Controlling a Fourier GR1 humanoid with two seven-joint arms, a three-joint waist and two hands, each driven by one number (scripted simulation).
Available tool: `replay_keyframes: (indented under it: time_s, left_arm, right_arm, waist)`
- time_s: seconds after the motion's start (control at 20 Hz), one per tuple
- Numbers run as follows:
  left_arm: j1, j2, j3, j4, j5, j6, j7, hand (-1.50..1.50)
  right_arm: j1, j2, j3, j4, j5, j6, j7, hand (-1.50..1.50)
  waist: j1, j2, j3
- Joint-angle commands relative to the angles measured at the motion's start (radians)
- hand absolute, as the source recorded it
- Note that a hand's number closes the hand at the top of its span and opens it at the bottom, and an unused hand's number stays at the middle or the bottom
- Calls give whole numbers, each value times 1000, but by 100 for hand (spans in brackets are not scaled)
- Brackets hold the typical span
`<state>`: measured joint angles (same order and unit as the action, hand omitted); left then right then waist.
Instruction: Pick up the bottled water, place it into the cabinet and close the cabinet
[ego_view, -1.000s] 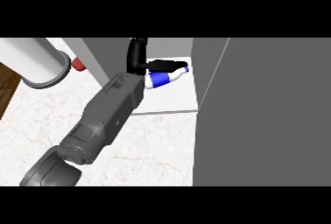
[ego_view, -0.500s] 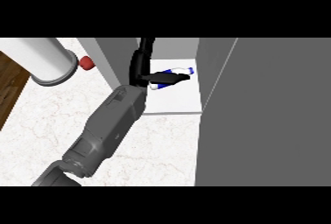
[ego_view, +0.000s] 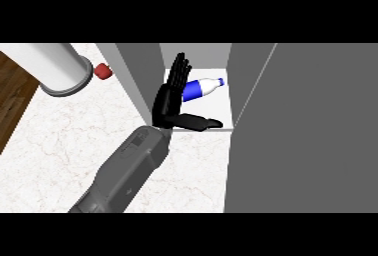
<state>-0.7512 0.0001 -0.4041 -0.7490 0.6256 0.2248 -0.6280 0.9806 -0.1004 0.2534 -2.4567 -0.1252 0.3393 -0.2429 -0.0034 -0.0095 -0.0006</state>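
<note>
The bottled water (ego_view: 203, 89), clear with a blue label and blue cap, lies on its side on the white shelf floor (ego_view: 220, 111) inside the grey cabinet, cap pointing right. My left hand (ego_view: 168, 100) stands just left of it at the cabinet's opening. Its fingers are straight and point into the cabinet, its thumb sticks out to the right below the bottle, and the hand is open with nothing in it. The fingers hide the bottle's base. The cabinet door (ego_view: 310, 130) stands open as a large grey panel on the right. My right hand does not show.
A big white cylinder (ego_view: 55, 67) stands at the upper left of the marble counter (ego_view: 66, 145), with a small red thing (ego_view: 103, 72) beside its end. The counter's left edge meets dark wood (ego_view: 13, 100). The cabinet's left wall (ego_view: 136, 75) rises beside my hand.
My left hand was curled round the bottle and has let go. Its fingers are now straight, and the bottle rests on the shelf.
</note>
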Motion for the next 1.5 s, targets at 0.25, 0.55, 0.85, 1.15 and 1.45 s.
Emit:
replay_keyframes:
  time_s: [0.25,0.55,0.85,1.15,1.45]
  left_arm:
    - [271,45,-126,-433,-36,-4,101,-150]
    - [425,140,-157,-626,-30,-11,165,150]
    - [586,260,-144,-780,-23,-41,163,150]
    - [713,359,-64,-905,15,-36,164,-150]
    - [834,450,33,-1006,134,-139,167,-150]
  right_arm:
    - [50,-29,7,-133,53,-13,43,-150]
    - [53,-120,86,-174,153,72,48,150]
    - [5,-219,100,-159,190,151,54,150]
    - [38,-304,149,-221,265,218,-17,150]
    - [-10,-344,302,-190,314,240,27,150]
  waist:
    - [10,-3,0]
    - [12,-2,-1]
    - [21,2,-1]
    - [2,-8,-2]
    - [19,-8,-5]
